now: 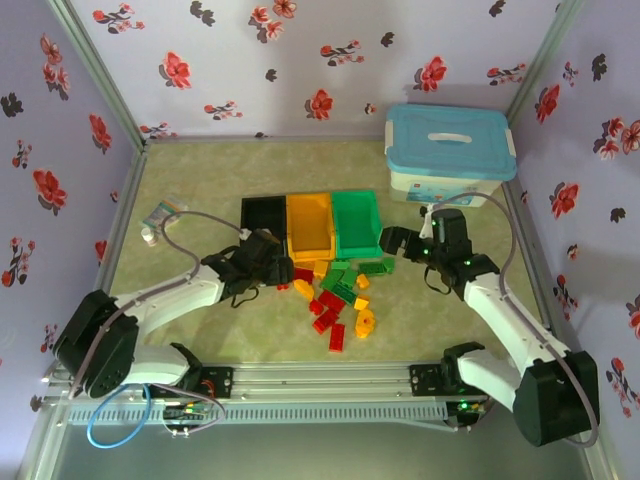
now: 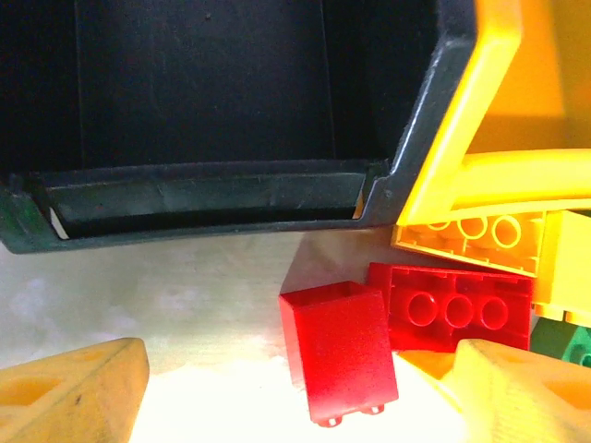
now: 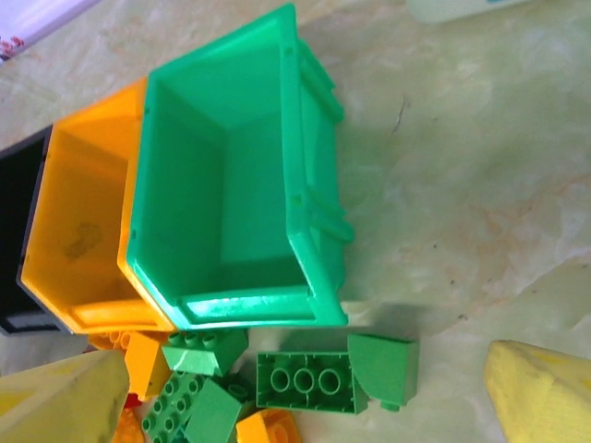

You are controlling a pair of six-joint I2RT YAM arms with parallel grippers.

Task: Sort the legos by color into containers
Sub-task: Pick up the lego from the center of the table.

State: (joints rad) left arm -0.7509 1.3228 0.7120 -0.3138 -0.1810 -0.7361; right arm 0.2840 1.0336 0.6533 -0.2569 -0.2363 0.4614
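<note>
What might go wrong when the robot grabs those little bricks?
1. The smooth red brick lying inside the open left gripper sits against a studded red brick. Closing might pinch both or flick one away.
2. The black bin stands close ahead, so the gripper might shove it.
3. Under the open right gripper, the green bricks lie crowded together. It may grab two at once.
</note>
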